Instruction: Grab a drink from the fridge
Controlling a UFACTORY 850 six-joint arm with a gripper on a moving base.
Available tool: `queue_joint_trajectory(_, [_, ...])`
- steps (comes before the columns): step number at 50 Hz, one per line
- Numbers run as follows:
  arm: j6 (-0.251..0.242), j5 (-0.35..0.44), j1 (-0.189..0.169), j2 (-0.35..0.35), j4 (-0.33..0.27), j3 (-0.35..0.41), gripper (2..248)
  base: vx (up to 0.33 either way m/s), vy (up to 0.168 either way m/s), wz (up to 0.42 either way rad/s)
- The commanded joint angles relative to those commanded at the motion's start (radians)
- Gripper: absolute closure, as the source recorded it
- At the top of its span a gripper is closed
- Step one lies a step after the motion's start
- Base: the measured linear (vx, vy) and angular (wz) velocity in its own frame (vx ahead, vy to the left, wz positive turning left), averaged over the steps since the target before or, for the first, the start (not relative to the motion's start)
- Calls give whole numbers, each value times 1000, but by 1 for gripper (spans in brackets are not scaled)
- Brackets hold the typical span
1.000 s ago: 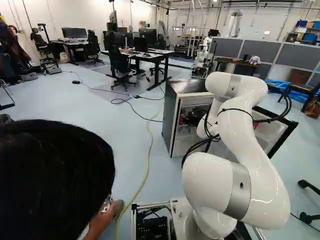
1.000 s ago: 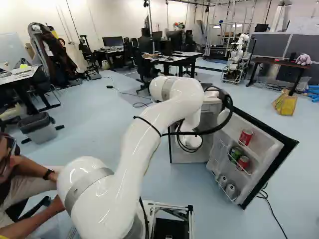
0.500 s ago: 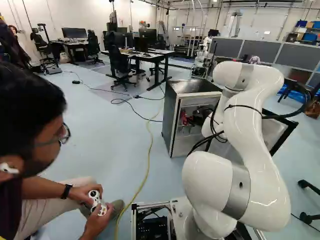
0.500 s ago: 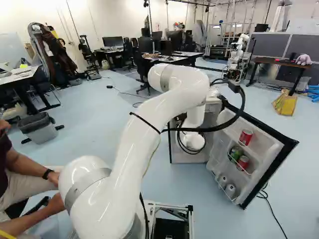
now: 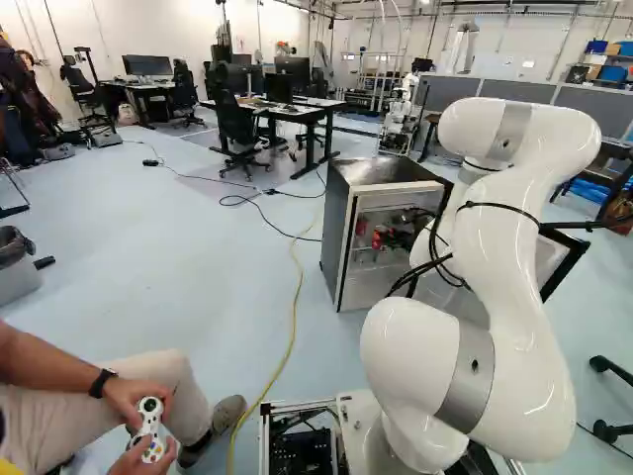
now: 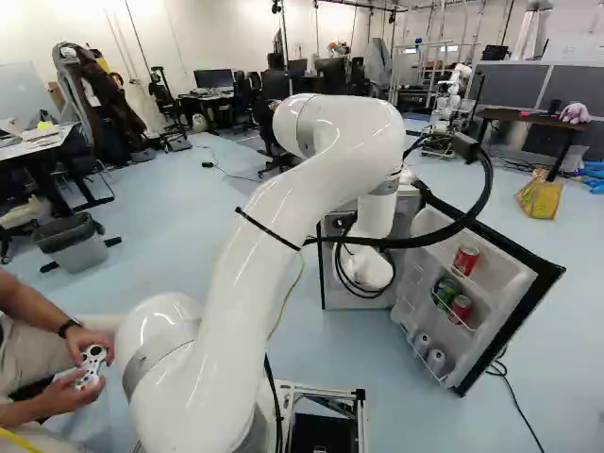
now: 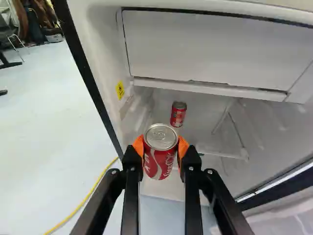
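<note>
Leftmost from the gripper [image 7: 161, 146] lies the floor with its yellow cable [image 5: 300, 282], beyond the near side wall [image 7: 105, 63] of the fridge [image 5: 384, 172]; that wall stands just beside the left finger's way, so a swing to that side looks like the riskier one. In the middle comes the thing that matters: the red can [image 7: 159, 165] sits right between the fingertips, an orange pad [image 7: 138, 145] pressed to one flank and its fellow to the other, so the gripper is closed on the drink. The can's long axis runs crosswise to the line on which the fingers close, its lid turned up towards the wrist. Past it, deeper in and a touch to the right, stands a second can [image 7: 178, 115], apart from the one held. Above and ahead of the gripper is the white flap [image 7: 205, 49] of the upper compartment. To the right hangs the open door [image 6: 510, 278], with more cans in its racks. The next move, I judge, is to draw straight back out through the fridge mouth, keeping the can level and the grip firm, between wall and door; the grab itself seems made.
</note>
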Motion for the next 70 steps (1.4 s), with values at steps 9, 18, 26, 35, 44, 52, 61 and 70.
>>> queue_joint_trajectory(9, [0,0,-24,54,20,60,162,0,0,0])
queue_joint_trajectory(18, [0,0,-40,111,61,124,162,0,0,0])
queue_joint_trajectory(26, [0,0,-50,163,103,181,162,0,0,0])
queue_joint_trajectory(35, [0,0,-58,222,152,243,162,0,0,0])
queue_joint_trajectory(44, [0,0,-57,275,200,292,162,0,0,0])
queue_joint_trajectory(52, [0,0,-50,310,238,316,162,0,0,0])
queue_joint_trajectory(61, [0,0,-47,343,268,332,162,0,0,0])
queue_joint_trajectory(70, [0,0,-47,373,288,343,162,0,0,0])
